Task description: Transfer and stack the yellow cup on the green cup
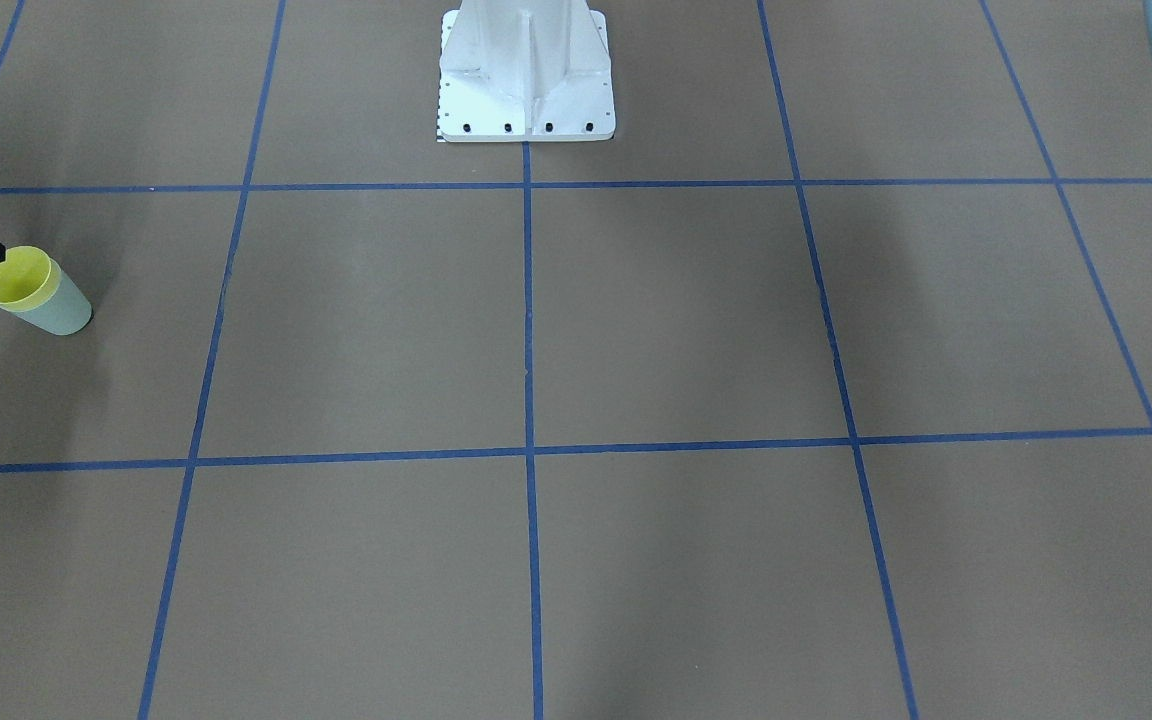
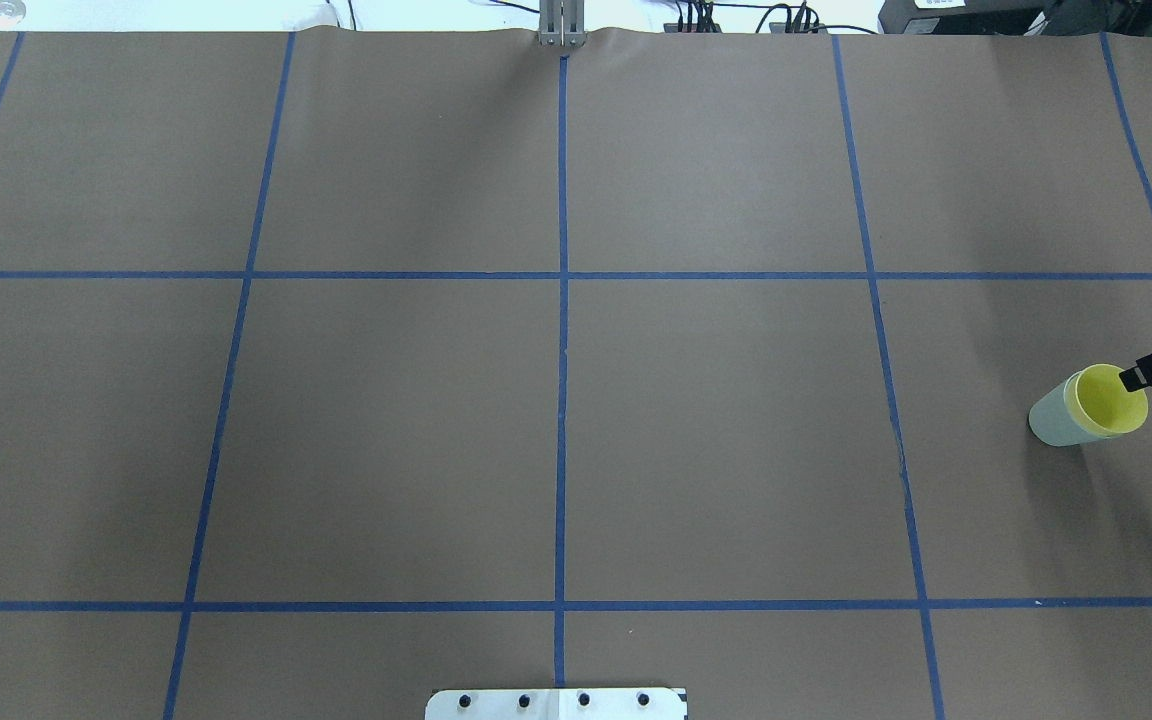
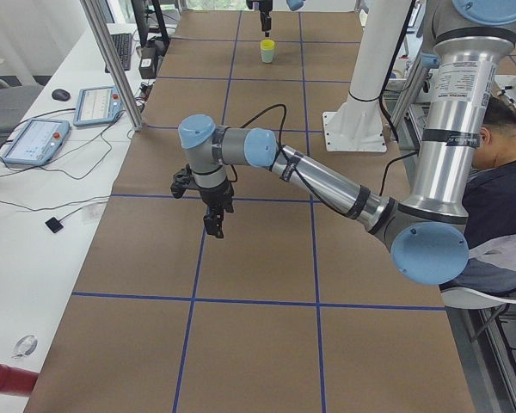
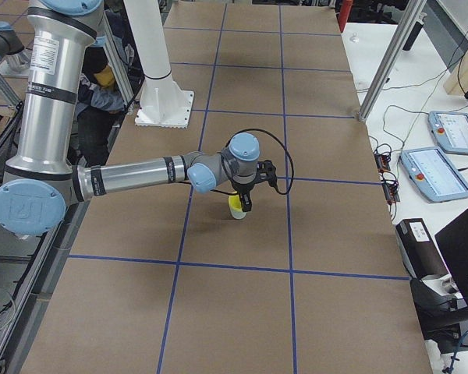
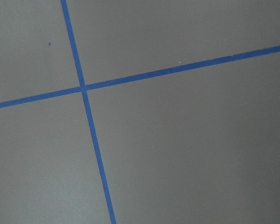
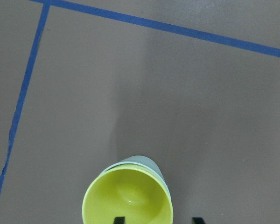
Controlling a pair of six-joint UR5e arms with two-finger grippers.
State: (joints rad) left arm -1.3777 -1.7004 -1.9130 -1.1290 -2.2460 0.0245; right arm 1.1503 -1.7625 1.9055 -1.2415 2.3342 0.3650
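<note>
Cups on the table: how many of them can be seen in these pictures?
2. The yellow cup sits nested inside the green cup; both stand on the table at the robot's right. No other cup shows.

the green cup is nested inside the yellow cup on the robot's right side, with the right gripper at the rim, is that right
Not quite: it is the other way round. The yellow cup is nested inside the green cup; the right wrist view shows a yellow interior with the green wall outside it. The rest holds, with the right gripper at the rim.
</note>
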